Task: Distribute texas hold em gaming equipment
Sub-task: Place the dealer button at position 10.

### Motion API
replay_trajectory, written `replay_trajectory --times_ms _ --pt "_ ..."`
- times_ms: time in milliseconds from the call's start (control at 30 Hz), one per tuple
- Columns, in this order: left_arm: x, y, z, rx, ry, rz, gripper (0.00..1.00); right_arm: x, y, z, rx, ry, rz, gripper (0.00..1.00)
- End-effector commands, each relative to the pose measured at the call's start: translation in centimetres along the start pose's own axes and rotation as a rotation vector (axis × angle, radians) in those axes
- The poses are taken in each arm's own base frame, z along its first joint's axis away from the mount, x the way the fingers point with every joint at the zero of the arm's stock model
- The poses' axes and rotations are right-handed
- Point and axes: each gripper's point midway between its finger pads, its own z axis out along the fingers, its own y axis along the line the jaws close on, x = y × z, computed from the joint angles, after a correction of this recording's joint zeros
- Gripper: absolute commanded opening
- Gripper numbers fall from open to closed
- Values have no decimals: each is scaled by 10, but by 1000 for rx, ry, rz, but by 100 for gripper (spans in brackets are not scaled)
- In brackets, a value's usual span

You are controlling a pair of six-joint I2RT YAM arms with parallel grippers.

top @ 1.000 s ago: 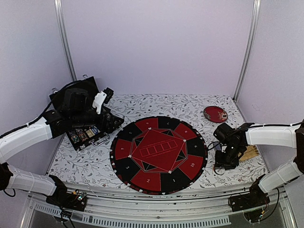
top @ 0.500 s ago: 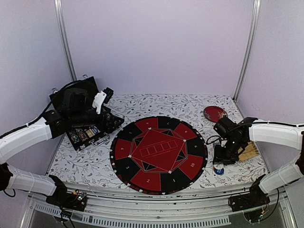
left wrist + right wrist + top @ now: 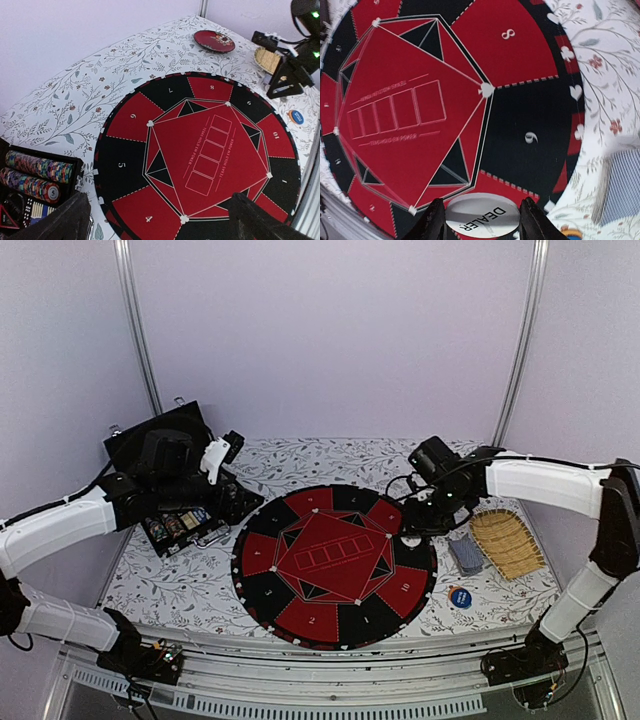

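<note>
I have the right gripper clamped on the white dealer button, at the right side of the round game mat near seat 9. Next, I reckon, I set it flat and let go. The left gripper gapes empty beside the chip case.

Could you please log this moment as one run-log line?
right hand: holds dealer button over felt | left hand: open, empty | blue button, cards: on table
</note>
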Motion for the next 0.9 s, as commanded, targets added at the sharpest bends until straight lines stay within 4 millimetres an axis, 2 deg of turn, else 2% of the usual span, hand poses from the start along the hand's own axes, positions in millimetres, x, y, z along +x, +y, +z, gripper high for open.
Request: replay_trajectory --times_ms 0,33,100,233,367,667,867 --pt "6 -1 4 -5 12 24 98 -21 3 37 68 19 -130 33" --pt "6 -1 3 -7 11 26 98 -19 0 52 94 55 -144 33" --pt "7 0 3 -15 11 29 98 -18 -3 70 124 102 -162 32" --pt "7 1 3 -20 11 32 98 -13 3 86 95 140 -170 32" --pt "9 1 4 -22 15 34 98 0 4 86 72 171 -158 30" --pt "10 3 3 -31 17 40 98 77 -9 75 110 327 -132 28" --pt "12 3 6 -30 27 38 98 106 -2 71 124 385 -156 27"
